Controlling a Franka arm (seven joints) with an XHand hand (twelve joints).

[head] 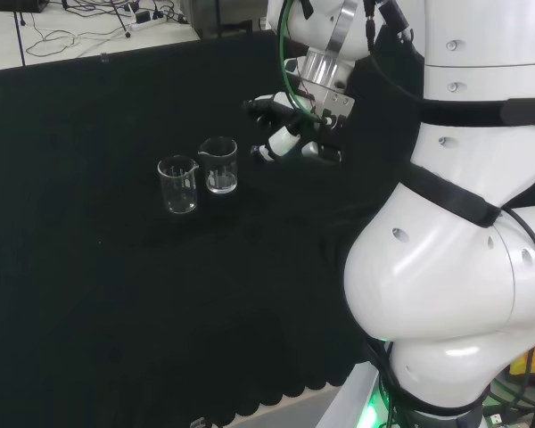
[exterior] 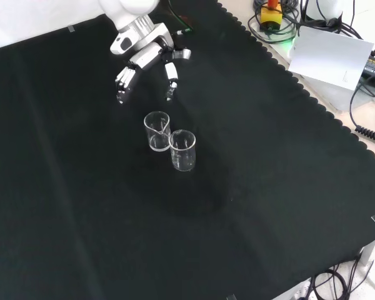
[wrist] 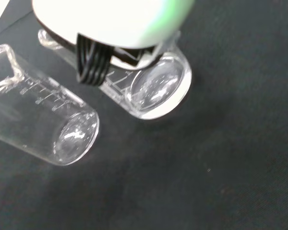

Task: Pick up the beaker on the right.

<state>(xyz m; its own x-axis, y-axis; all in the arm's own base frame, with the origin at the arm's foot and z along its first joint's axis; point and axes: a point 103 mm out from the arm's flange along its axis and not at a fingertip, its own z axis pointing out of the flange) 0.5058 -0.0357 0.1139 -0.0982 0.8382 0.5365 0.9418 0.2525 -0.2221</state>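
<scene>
1. Beaker on the right in head view (head: 219, 166) stands upright on the black cloth (head: 89, 294), touching or just beside a second beaker (head: 178, 185). Not lifted; no contact yet.
2. Remaining, by my judgement: close in, grasp, raise.
3. Hand (head: 290, 134) hovers near that beaker, to its right in head view, apart from it. Fingers (exterior: 122, 81) extended and spread, holding nothing.

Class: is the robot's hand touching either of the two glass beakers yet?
Apart. In the front view, black cloth shows between the hand and the nearer beaker; the head view shows a similar gap.
</scene>
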